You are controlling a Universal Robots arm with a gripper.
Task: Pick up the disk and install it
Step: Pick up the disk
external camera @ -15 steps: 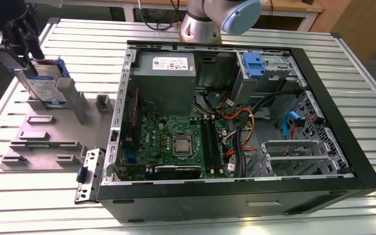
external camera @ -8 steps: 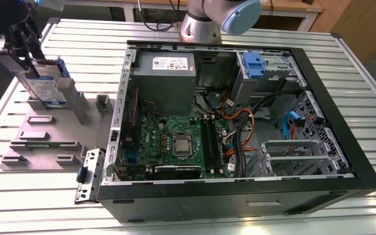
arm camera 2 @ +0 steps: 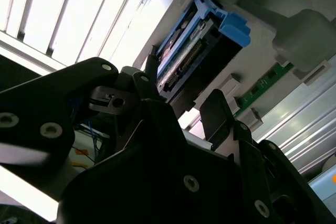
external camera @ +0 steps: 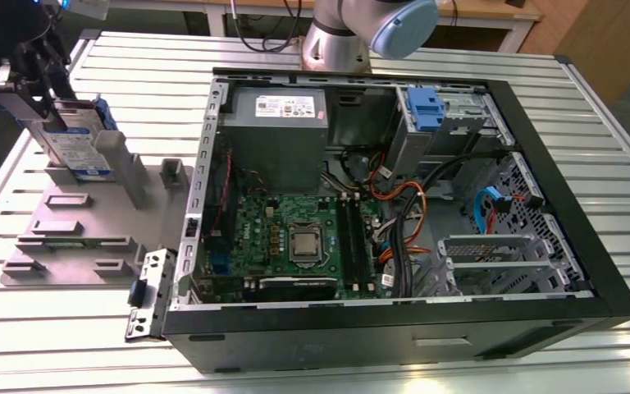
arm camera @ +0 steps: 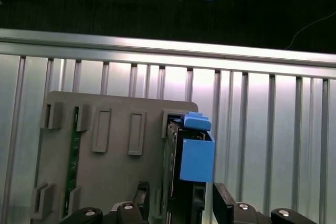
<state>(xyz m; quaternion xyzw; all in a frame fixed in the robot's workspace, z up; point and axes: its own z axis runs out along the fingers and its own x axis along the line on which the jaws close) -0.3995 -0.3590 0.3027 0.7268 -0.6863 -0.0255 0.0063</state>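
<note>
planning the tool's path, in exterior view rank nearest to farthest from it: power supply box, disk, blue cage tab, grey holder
1. disk, at the tool
2. grey holder, under the disk
3. power supply box, in the case
4. blue cage tab, beyond it

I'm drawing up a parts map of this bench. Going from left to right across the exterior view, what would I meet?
In order: silver rectangular hard drive in a blue plastic bracket → large grey metal box with a white label → blue plastic tab on the grey metal cage → thin blue cable.
</note>
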